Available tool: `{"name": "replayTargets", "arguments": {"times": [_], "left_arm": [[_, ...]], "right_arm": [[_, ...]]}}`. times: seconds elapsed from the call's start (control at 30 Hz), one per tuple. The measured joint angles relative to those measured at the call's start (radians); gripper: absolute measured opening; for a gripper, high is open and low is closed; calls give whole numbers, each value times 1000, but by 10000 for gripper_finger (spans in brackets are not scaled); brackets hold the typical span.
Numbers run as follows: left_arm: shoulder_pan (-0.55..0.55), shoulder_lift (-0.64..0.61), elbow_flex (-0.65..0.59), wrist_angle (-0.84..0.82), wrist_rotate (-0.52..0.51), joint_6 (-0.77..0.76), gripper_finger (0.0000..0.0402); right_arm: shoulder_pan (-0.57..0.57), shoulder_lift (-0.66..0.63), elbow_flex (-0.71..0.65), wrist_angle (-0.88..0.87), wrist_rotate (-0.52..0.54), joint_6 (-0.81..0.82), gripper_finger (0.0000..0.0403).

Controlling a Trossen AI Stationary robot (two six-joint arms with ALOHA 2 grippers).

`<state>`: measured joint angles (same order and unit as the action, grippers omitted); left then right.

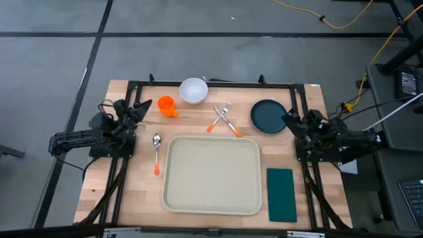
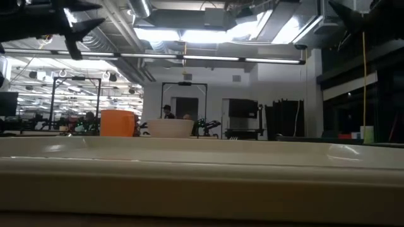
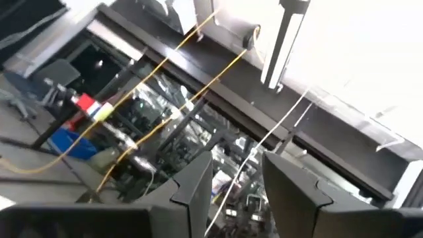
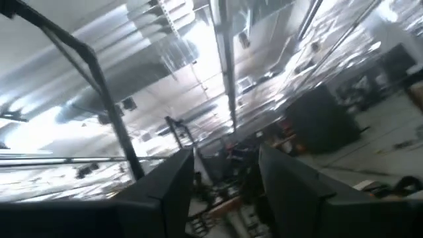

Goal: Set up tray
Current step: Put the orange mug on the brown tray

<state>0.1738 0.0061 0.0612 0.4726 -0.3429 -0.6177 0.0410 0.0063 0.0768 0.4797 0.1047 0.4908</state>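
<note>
The large beige tray [image 1: 211, 173] lies flat on the wooden table, near its front edge; its rim [image 2: 202, 170] fills the foreground of the low view. My left gripper [image 1: 142, 109] is moving at the table's left side, beside an orange cup [image 1: 166, 106]. It is open and touches nothing. In its wrist view my left gripper [image 3: 238, 168] points up into the room. My right gripper [image 1: 289, 119] is moving at the right side, next to a dark plate [image 1: 268, 115]. It is also open, and in its wrist view my right gripper [image 4: 227, 162] points at the ceiling.
A white bowl [image 1: 193, 90] stands at the far edge. A fork and knife with orange handles [image 1: 225, 120] lie crossed beyond the tray. An orange-handled spoon [image 1: 156, 152] lies left of the tray, a dark green napkin [image 1: 281, 194] right of it. A black frame borders the table.
</note>
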Motion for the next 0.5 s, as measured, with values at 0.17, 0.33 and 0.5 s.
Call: {"name": "replayTargets", "arguments": {"times": [0.17, 0.33, 0.5], "left_arm": [[0, 64, 71, -3, -69, 44, 127], [0, 226, 188, -6, -144, 109, 127], [0, 423, 313, -8, -142, 206, 127]], "right_arm": [[0, 58, 220, -244, -139, -53, 178], [0, 246, 525, -581, -151, -135, 178], [-1, 485, 741, -784, -95, -185, 178]]}}
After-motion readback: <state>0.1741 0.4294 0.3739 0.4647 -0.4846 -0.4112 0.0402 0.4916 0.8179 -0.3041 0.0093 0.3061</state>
